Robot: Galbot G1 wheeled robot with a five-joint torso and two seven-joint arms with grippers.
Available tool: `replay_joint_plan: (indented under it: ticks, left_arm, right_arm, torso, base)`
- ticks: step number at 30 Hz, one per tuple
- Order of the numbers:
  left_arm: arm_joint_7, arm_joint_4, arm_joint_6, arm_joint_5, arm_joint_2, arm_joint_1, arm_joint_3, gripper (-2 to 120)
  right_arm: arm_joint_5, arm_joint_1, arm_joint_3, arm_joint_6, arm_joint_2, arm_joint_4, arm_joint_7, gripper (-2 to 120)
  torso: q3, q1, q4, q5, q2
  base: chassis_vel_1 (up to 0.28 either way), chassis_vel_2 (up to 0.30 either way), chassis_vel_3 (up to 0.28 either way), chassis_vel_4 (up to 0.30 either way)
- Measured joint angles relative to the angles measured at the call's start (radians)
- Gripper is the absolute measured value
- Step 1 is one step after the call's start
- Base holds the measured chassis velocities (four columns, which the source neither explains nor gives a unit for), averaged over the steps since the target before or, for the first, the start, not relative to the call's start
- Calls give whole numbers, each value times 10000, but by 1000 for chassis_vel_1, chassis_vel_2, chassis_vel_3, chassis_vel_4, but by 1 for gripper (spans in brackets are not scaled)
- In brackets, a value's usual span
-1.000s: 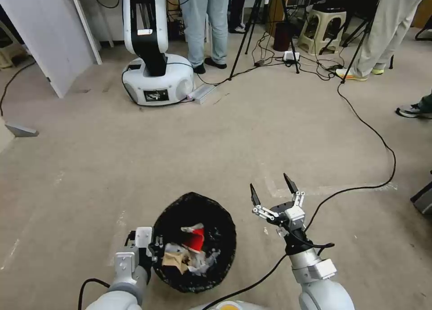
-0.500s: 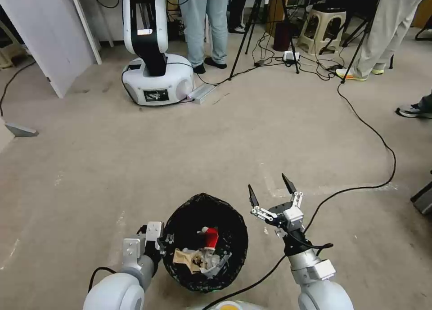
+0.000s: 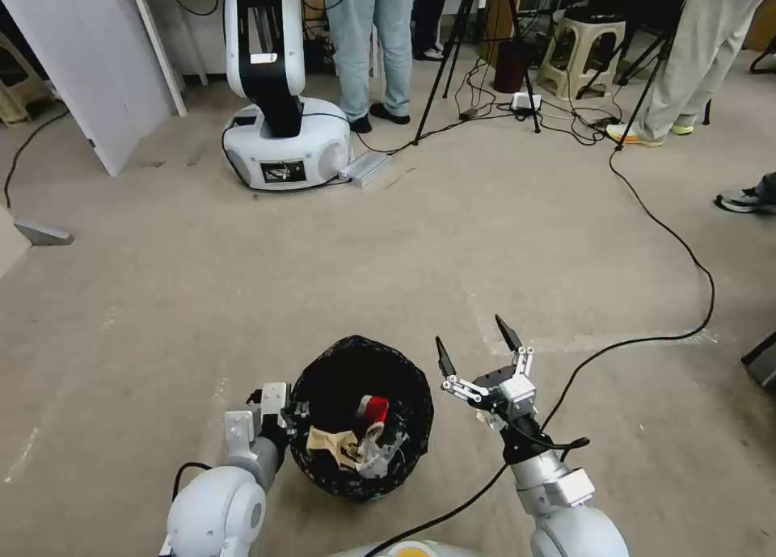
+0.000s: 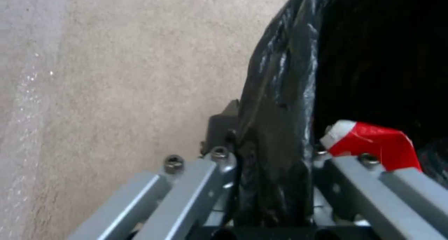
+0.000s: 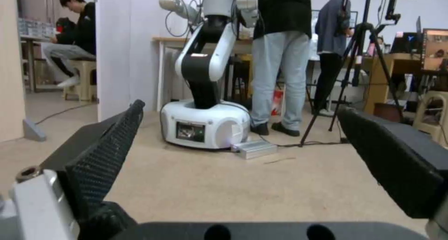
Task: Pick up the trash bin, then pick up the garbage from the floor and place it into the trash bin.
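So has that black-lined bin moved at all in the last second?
Yes. The trash bin, clamped at its rim by the left gripper, has shifted to the robot's right, closer to the tape mark on the floor and the open right gripper.

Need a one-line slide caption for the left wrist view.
Left end effector clamps the trash bin at its black-lined rim, a red-white packet inside.

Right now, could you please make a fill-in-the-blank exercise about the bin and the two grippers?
1. The left gripper is shut on the rim of the ____.
2. The right gripper is ____ and holds nothing.
3. The trash bin is lined with a ____ bag.
4. Inside the bin lies a red-and-____ packet.

Missing words: trash bin; open; black; white
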State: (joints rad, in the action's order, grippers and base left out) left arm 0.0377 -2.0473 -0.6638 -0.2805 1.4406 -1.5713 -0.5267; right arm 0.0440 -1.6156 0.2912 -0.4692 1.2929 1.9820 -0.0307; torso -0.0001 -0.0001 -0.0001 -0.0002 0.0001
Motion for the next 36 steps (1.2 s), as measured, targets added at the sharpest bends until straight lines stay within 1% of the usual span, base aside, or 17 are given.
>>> replay_joint_plan:
  ticks: [1, 4, 6, 7, 9, 12, 13, 15, 16, 17, 18, 19, 20, 22, 25, 33, 36]
  left_arm:
    - [0, 0, 0, 0, 0, 0, 0, 15]
    - [-29, 50, 39, -150, 27, 106, -6, 30]
    - [-38, 54, 48, -174, 34, 125, -6, 33]
    - [-53, 58, 58, -221, 50, 158, -5, 40]
    - [-59, 59, 59, -269, 61, 183, -5, 43]
    - [-75, 45, 64, -400, 73, 255, -12, 61]
    - [-75, 45, 64, -400, 73, 255, -12, 61]
    - [-76, 29, 64, -479, 73, 290, -29, 69]
    - [-76, 29, 64, -479, 73, 290, -29, 69]
    - [-76, 18, 63, -499, 69, 296, -26, 73]
    - [-76, -15, 61, -523, 50, 296, -24, 81]
    - [-76, -50, 61, -530, 29, 285, -24, 86]
    - [-76, -50, 61, -530, 29, 285, -24, 86]
    - [-72, -103, 61, -531, 8, 253, -26, 95]
    - [-69, -180, 72, -529, -1, 215, -41, 99]
    - [-74, -387, 217, -520, 2, 213, -183, 100]
    - [-60, -600, 257, -507, -1, 179, -269, 100]
  right_arm:
    - [0, 0, 0, 0, 0, 0, 0, 100]
    - [-27, -62, -23, -19, -9, 1, -68, 100]
    - [-32, -76, -23, -26, -14, 3, -83, 100]
    - [-38, -102, -23, -36, -32, 5, -108, 100]
    - [-38, -110, -21, -41, -43, 5, -118, 100]
    - [-44, -117, -21, -45, -72, 5, -141, 100]
    - [-44, -117, -21, -45, -72, 5, -141, 100]
    - [-56, -113, -27, -44, -73, 13, -149, 100]
    - [-56, -113, -27, -44, -73, 13, -149, 100]
    - [-59, -109, -31, -41, -74, 16, -151, 100]
    - [-69, -100, -52, -30, -73, 17, -156, 100]
    - [-76, -93, -71, -21, -73, 17, -157, 100]
    - [-76, -93, -71, -21, -73, 17, -157, 100]
    - [-87, -83, -96, -4, -73, 17, -159, 100]
    - [-98, -76, -110, 5, -68, 5, -163, 100]
    - [-130, -109, -125, -5, -49, -46, -174, 100]
    - [-141, -125, -128, -28, -37, -58, -185, 100]
  torso:
    - [0, 0, 0, 0, 0]
    - [0, 1, 0, -2, -1]
    - [1, 0, 0, -2, -1]
    - [0, 0, 1, -1, -1]
    - [1, 1, 2, -3, -1]
    - [2, 1, 1, -4, -1]
    - [2, 1, 1, -4, -1]
    - [2, 0, 0, -4, -1]
    - [2, 0, 0, -4, -1]
    - [2, 1, 0, -4, -1]
    - [2, 1, -1, -4, -1]
    - [2, 1, -1, -3, -2]
    - [2, 1, -1, -3, -2]
    - [2, 1, 0, -2, -2]
    - [2, 0, 1, 0, -3]
    - [2, 1, 1, 1, -2]
    - [1, 1, 1, 2, -2]
  base:
    - [0, 0, 0, 0]
    - [0, 0, 0, 0]
    - [0, 0, 0, 0]
    - [0, 0, 0, 0]
    - [0, 0, 0, 0]
    - [0, 0, 0, 0]
    - [0, 0, 0, 0]
    - [0, 0, 0, 0]
    - [0, 0, 0, 0]
    - [0, 0, 0, 0]
    - [0, 0, 0, 0]
    - [0, 0, 0, 0]
    - [0, 0, 0, 0]
    - [0, 0, 0, 0]
    - [0, 0, 0, 0]
    - [0, 0, 0, 0]
    - [0, 0, 0, 0]
